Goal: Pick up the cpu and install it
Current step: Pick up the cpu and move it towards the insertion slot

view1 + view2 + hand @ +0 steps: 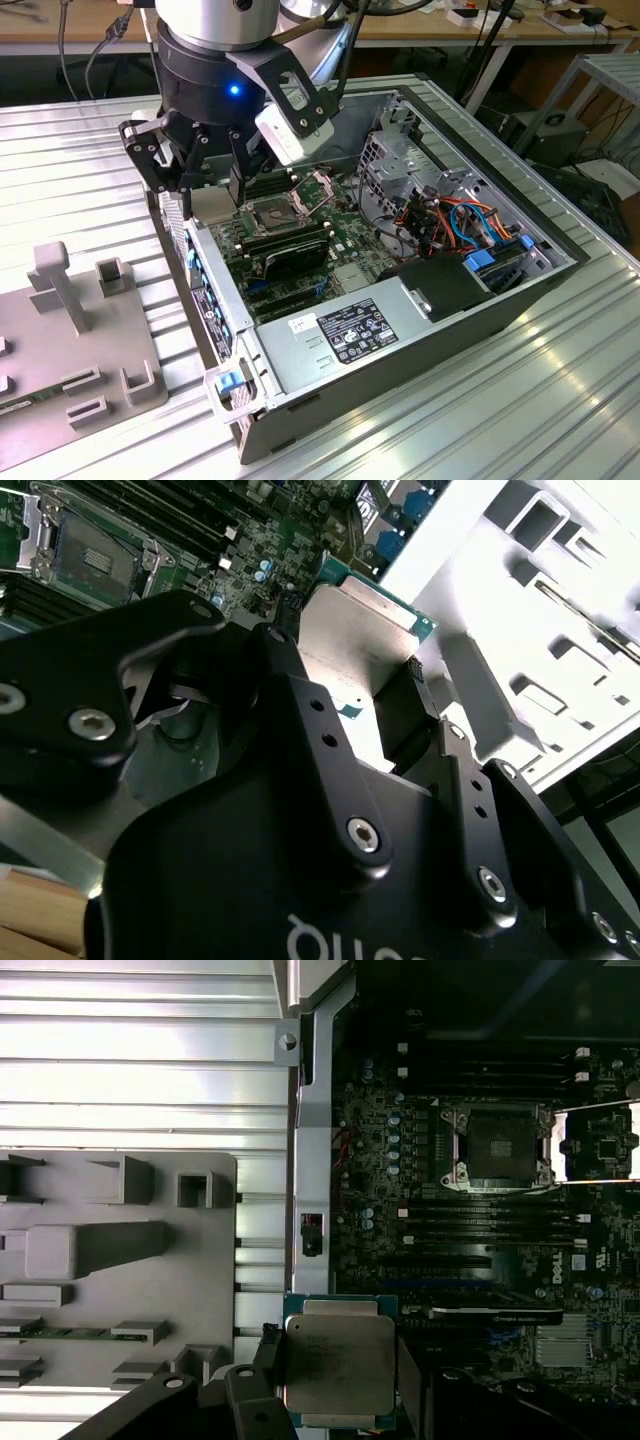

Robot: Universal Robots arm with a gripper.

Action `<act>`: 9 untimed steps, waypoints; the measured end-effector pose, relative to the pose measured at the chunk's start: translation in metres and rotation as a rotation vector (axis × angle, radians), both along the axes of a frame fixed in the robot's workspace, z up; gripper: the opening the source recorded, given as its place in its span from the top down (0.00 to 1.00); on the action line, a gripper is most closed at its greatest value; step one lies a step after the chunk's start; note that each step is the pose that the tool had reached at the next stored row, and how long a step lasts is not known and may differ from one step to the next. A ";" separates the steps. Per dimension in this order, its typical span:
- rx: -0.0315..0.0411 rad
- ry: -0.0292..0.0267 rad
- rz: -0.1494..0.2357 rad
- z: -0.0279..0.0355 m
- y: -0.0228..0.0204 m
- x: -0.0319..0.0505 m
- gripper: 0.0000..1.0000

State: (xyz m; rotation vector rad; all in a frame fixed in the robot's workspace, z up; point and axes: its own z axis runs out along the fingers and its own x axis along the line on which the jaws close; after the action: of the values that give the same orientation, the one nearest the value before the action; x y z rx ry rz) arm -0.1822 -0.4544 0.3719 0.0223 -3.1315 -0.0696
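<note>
Arm angled downward, wrist seemingly near vertical, gripper (203, 192) clamped on the cpu (338, 1365)

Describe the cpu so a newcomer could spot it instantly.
Find the open computer case; the pincer hangs at its edge. Clamped in it is the cpu: a flat square with a silver-grey metal face and green rim, unlike the dark, empty socket on the board.
</note>
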 end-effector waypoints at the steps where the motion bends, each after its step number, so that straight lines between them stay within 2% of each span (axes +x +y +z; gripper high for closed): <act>1: 0.0000 0.0000 0.000 0.0000 0.0000 0.0005 0.45; 9: 0.0000 0.0000 0.000 0.0000 0.0000 0.0070 0.45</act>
State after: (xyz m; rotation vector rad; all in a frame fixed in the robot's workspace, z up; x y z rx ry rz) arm -0.1752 -0.4543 0.3719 0.0222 -3.1315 -0.0695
